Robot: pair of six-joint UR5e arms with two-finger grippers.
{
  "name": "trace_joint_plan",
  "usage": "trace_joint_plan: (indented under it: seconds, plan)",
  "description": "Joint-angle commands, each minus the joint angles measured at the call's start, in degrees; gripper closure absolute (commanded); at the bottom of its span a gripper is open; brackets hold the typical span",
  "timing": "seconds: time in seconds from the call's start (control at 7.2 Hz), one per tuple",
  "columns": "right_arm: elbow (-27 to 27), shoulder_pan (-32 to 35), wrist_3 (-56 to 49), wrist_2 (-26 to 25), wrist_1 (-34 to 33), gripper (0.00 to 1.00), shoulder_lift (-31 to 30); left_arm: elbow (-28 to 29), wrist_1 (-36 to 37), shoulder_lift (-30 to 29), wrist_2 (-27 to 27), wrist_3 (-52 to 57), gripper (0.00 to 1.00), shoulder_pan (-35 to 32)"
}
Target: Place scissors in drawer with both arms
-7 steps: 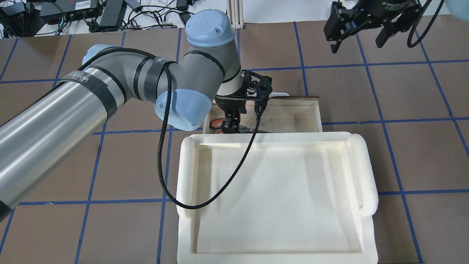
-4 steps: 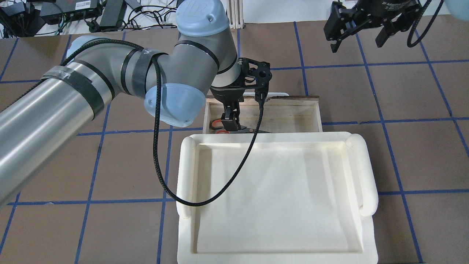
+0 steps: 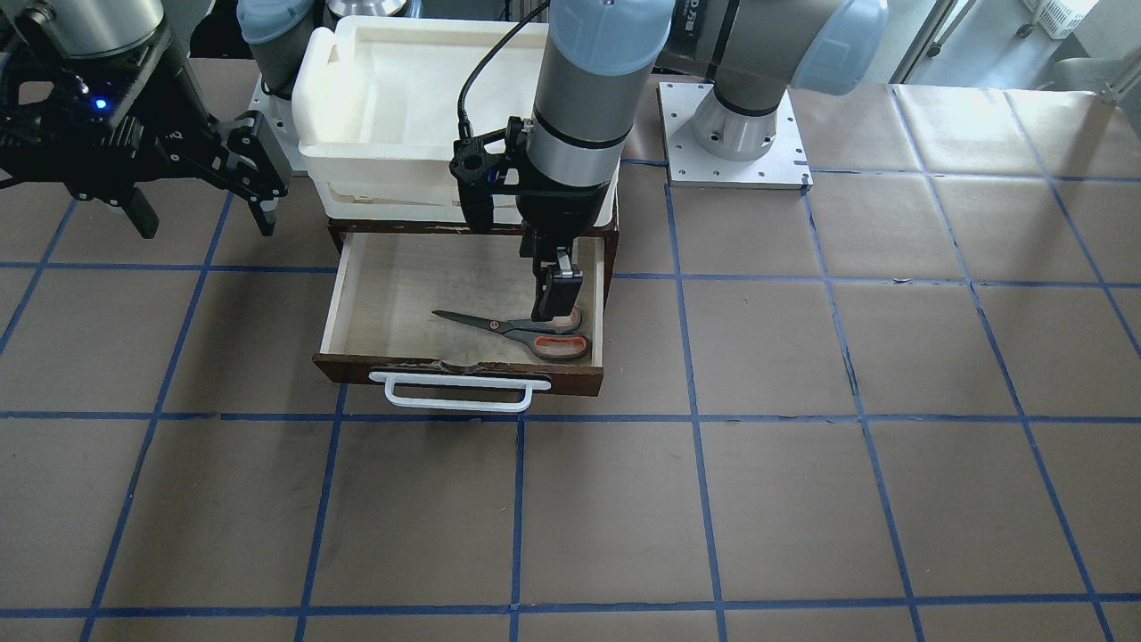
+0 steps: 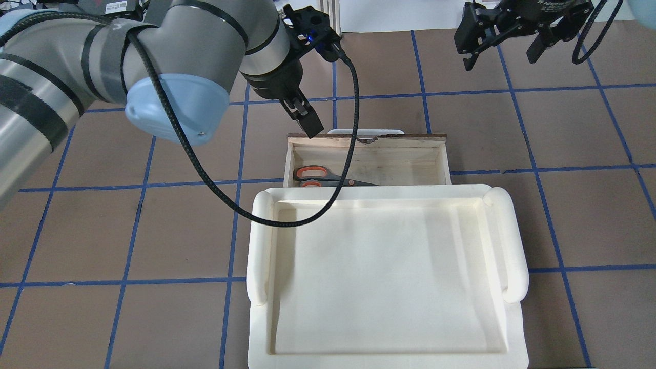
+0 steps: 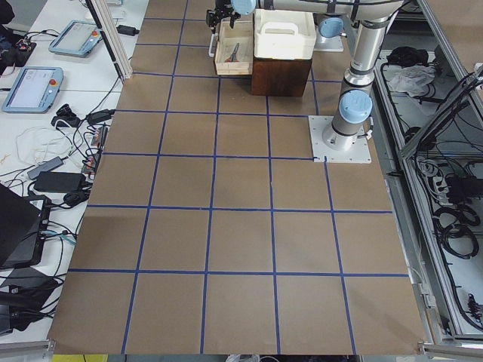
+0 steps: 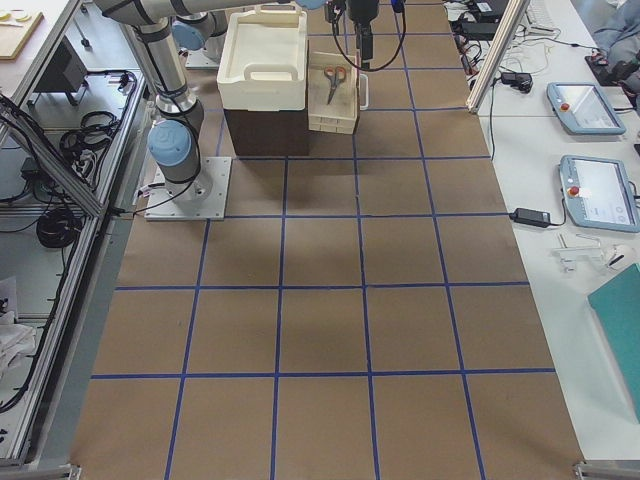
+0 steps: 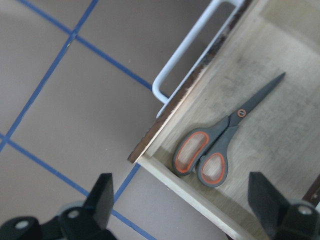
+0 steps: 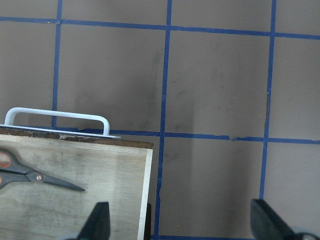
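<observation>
The scissors [image 4: 320,177] lie flat in the open drawer [image 4: 405,164], handles at its left end; the white foam tray hides part of them. In the front-facing view the scissors [image 3: 517,330] lie near the drawer's front wall [image 3: 401,367]. My left gripper [image 4: 307,122] is open and empty, raised above the drawer's far left corner. Its wrist view shows both fingers spread wide, with the scissors [image 7: 210,150] free below. My right gripper [image 4: 505,48] is open and empty, high beyond the drawer's right end; its wrist view shows the drawer's corner [image 8: 100,170].
A white foam tray [image 4: 512,241] sits on top of the cabinet, just on the near side of the open drawer. The drawer's white bar handle [image 3: 459,394] faces the far side. The left arm's black cable [image 4: 353,128] hangs over the drawer. Brown floor with blue tape lines surrounds it.
My left gripper has risen out of the drawer and moved up and away from the scissors, which stay lying in the drawer. The right gripper has barely moved.
</observation>
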Motion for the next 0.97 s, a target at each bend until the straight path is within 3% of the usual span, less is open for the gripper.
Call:
trace_joint_plan:
  seconds: [0.0,0.14,0.83]
  plan:
    - [0.09,-0.07,0.0,-0.34,-0.13,0.0,-0.15,-0.01,-4.17,3.33,3.65,-20.52,0.0,6.39]
    - [0.0,-0.07,0.0,-0.26,-0.13,0.0,-0.15,-0.36,-7.33,4.47,3.76,-25.92,0.0,8.16]
    - [0.09,-0.07,-0.26,-0.69,-1.53,0.0,-0.15,-3.61,-9.74,7.11,6.66,-26.33,0.0,19.42]
